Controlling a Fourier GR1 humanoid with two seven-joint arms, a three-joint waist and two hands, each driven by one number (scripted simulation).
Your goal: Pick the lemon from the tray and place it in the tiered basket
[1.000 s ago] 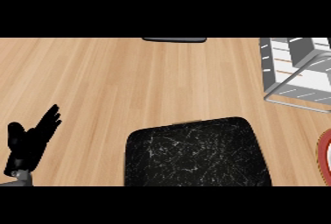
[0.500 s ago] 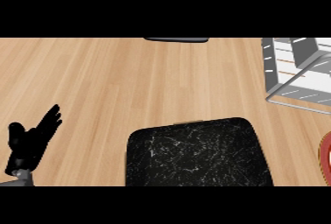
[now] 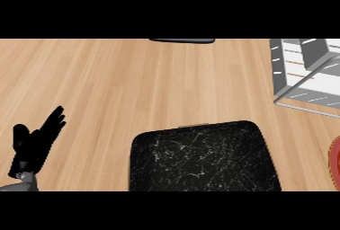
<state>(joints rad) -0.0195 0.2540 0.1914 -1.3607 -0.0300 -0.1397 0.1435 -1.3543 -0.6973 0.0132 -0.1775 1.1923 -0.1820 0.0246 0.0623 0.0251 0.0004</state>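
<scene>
Wooden counter [image 3: 133, 81] w/ black marbled tray [image 3: 203, 157] near-centre; lemon not visible. Grey tiered basket [image 3: 305, 72] at far right, well apart from tray. Left hand [image 3: 36, 143] rests near left, fingers straight & spread, holding nothing. Red rim [image 3: 334, 157] at right edge.

**Other things on the counter**

The counter [image 3: 119, 85] is light brown wood with long stripes. A flat dark thing [image 3: 182, 40] pokes in at the far edge, partly cut off. A bit of something red and round [image 3: 334, 159] shows at the right edge.
</scene>
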